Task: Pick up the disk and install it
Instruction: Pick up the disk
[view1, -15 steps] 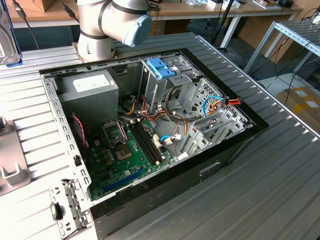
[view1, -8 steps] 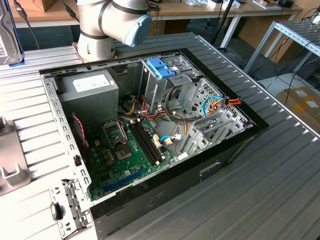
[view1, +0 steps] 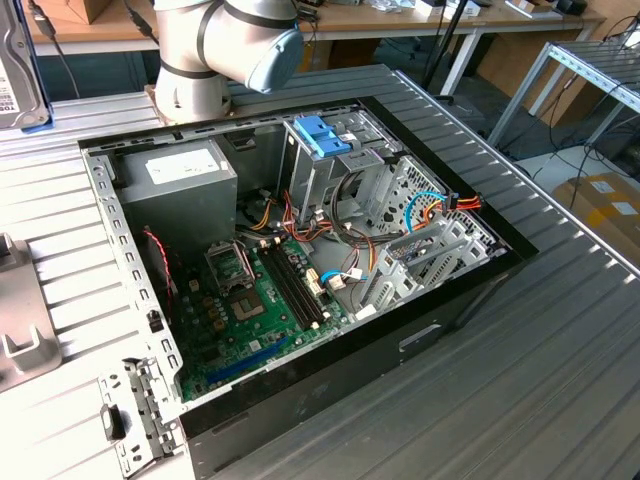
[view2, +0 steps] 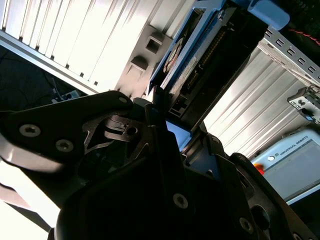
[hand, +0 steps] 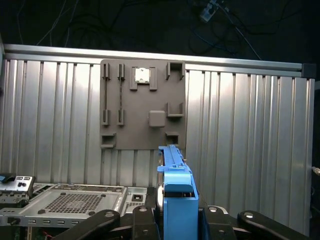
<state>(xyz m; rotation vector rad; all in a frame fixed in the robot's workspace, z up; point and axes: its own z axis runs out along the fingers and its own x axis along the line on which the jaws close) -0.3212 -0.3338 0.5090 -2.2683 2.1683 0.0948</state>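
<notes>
One flat dark-metal disk w/ blue plastic side rails is clamped in your tool; prob. stiff, heavyish, shock-sensitive, so grip rails.

Ribbed metal table, blue plastic on disk.

Robotics lab: workbenches, opened computer case.

Exterior view: disk clipped by the frame edge, its label print too small to read. Arm cut off at the frame top. First wrist view: disk's lower end buried in gripper; disk covers part of the grey plate's edge. Second wrist view: gripper body hides the disk's near end.
</notes>
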